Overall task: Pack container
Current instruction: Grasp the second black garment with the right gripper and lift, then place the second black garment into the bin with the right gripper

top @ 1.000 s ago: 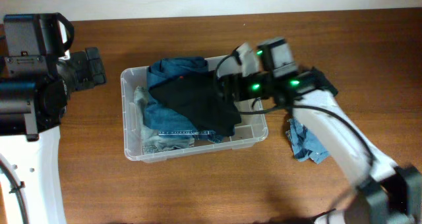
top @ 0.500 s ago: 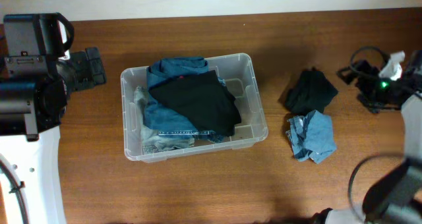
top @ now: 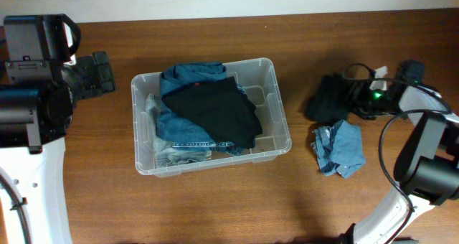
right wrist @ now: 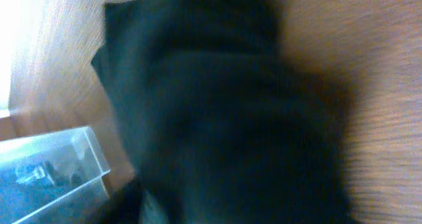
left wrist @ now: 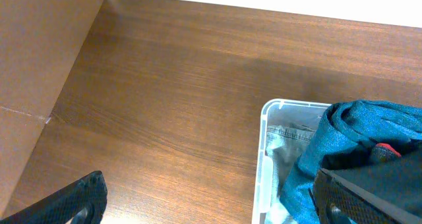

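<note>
overhead: clear rounded container [top: 267, 100] of crumpled denim [top: 190, 75]; left hand [top: 103, 73] spread, right hand [top: 353, 100] state unclear

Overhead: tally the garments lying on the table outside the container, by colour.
Black garment: 1
Light blue garment: 1
Total: 2, both on the table to the right of the container in the overhead view.

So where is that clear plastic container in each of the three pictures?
Overhead: container sits around the middle.
Left wrist: its corner shows at lower right.
Right wrist: a corner at lower left.
Shared landmark: the brown wooden table.
</note>
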Action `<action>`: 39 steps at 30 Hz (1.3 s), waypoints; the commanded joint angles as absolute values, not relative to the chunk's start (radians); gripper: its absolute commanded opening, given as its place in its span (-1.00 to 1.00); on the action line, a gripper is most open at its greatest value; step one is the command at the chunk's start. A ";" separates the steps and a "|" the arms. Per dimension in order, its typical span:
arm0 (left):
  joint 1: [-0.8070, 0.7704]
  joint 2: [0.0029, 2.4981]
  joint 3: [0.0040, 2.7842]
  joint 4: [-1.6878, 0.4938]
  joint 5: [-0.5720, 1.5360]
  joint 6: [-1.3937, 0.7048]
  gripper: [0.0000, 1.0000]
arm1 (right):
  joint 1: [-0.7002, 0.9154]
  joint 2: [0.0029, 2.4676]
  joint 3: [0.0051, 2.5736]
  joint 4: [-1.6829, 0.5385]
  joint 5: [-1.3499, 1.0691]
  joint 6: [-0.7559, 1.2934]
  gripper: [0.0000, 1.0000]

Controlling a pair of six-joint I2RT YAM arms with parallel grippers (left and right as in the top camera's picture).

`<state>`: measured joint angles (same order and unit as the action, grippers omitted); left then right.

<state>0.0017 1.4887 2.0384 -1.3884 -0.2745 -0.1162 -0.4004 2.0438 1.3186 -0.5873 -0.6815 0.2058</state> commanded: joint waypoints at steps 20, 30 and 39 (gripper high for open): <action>0.005 1.491 2.037 -1.386 -0.285 -0.112 0.99 | 0.115 1.399 1.343 -0.579 -0.984 0.256 -0.92; 0.005 1.491 2.037 -1.386 -0.285 -0.112 0.99 | 0.515 1.634 1.343 -0.277 -0.979 0.297 -0.92; 0.005 1.491 2.037 -1.386 -0.285 -0.112 0.99 | 0.625 1.944 1.343 -0.213 -0.949 0.354 -0.92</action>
